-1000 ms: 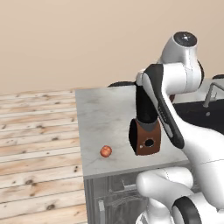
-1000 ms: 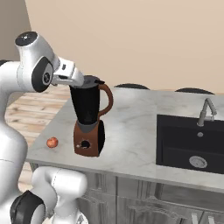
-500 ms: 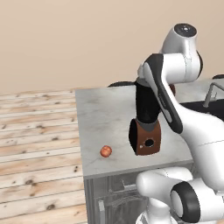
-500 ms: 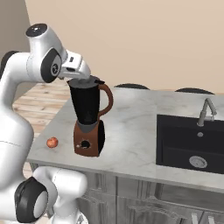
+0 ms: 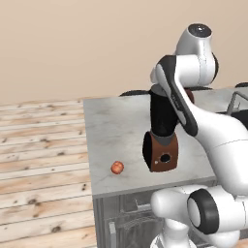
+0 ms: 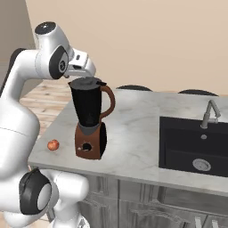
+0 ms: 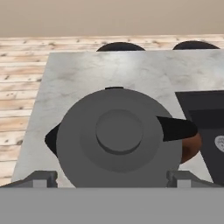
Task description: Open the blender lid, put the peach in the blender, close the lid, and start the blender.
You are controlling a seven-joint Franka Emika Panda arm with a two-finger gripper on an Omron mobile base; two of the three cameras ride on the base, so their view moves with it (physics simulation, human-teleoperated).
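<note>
Even, bright, diffuse light in all 3 rendered views, with no glare and no blown highlights. The blender [image 6: 91, 120] throws only a faint soft shadow on the pale marble counter [image 6: 133, 142]. Edges are slightly soft and low in resolution; there is no motion blur or edge distortion.

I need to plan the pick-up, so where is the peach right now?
The peach lies on the counter near its front edge, apart from the blender, on the blender's left in both base views.
</note>
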